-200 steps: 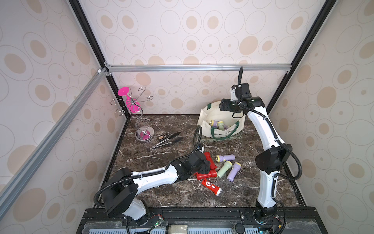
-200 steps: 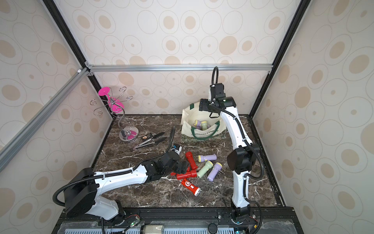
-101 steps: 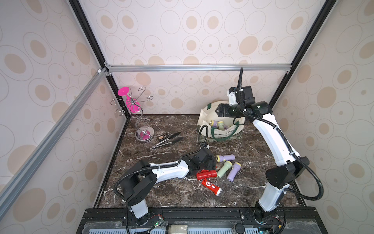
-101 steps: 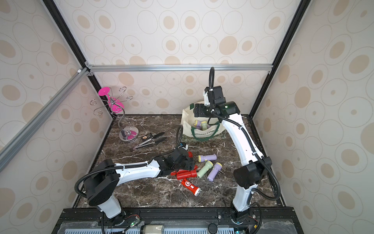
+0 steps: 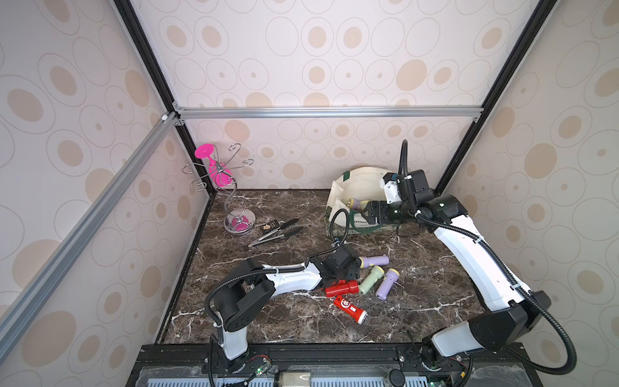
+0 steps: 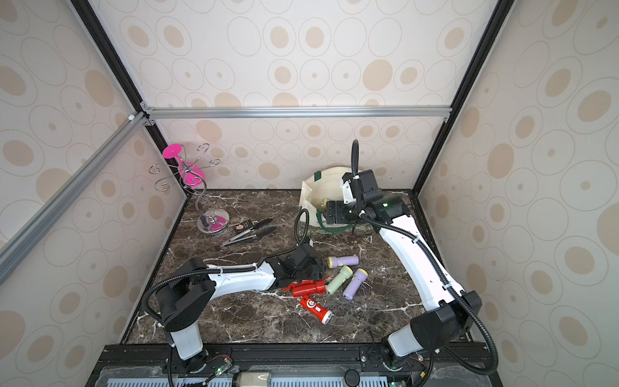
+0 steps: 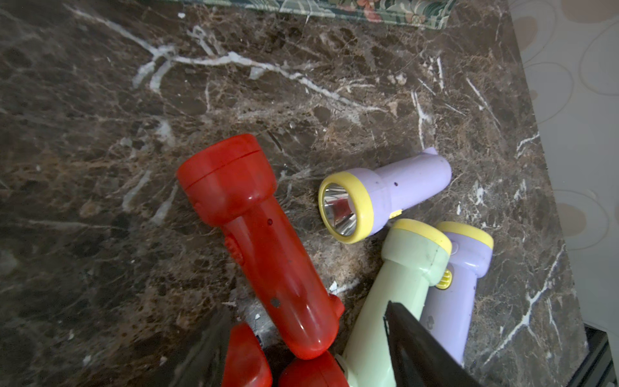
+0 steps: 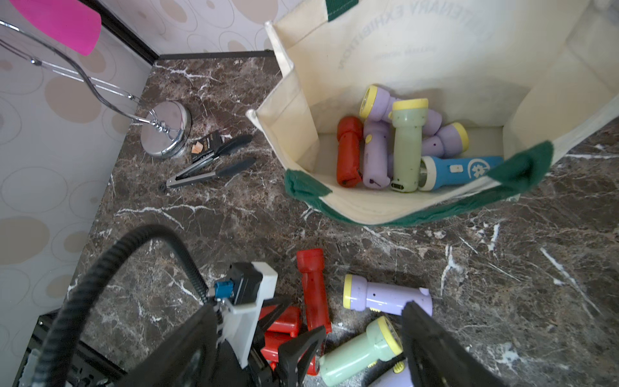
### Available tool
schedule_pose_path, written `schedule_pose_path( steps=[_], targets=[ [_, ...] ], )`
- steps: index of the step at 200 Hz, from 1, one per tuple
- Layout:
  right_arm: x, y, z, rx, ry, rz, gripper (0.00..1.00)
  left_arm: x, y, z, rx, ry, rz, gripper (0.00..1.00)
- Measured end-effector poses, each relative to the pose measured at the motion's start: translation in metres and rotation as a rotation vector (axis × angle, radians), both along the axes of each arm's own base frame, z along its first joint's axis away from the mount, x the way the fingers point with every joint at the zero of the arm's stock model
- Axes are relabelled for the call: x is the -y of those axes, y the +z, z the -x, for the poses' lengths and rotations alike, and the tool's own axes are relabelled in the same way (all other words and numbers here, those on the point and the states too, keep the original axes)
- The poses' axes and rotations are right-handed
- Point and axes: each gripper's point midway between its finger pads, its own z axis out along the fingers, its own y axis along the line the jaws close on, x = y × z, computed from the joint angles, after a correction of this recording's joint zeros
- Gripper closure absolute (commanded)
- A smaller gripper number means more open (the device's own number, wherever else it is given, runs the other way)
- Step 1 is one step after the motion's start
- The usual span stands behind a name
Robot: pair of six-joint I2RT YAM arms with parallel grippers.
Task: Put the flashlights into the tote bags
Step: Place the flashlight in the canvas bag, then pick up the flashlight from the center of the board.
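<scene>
We see left end effector (image 7: 304, 310) spread astride red flashlight (image 7: 254, 234), green flashlight (image 7: 402, 278) alongside; right end effector (image 5: 365, 214) spread, empty, by tote (image 5: 355, 181).

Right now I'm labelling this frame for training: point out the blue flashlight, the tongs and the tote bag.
blue flashlight (image 8: 447, 174), right wrist view, mid-barrel.
tongs (image 5: 293, 231), a top view, black end.
tote bag (image 8: 452, 67), right wrist view, inner back wall.
</scene>
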Motion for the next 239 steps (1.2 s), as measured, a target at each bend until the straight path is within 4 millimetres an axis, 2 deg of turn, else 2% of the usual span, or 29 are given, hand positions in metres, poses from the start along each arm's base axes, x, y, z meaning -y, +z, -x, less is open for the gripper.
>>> schedule_pose_path(
  steps=[49, 102, 140, 239],
  targets=[
    [0.009, -0.017, 0.025, -0.038, -0.001, 0.008, 0.11, -0.002, -0.014, -0.001, -0.03, 0.044, -0.01, 0.3],
    [0.012, -0.025, 0.032, -0.053, -0.001, 0.014, 0.1, -0.002, -0.019, -0.007, -0.036, 0.081, -0.02, 0.33],
    [0.014, -0.021, 0.037, -0.041, -0.001, 0.01, 0.1, 0.0, -0.024, -0.013, -0.027, 0.1, -0.032, 0.35],
    [0.02, -0.011, 0.042, -0.004, -0.016, 0.012, 0.11, -0.009, -0.042, -0.013, -0.046, 0.12, -0.095, 0.54]
  ],
)
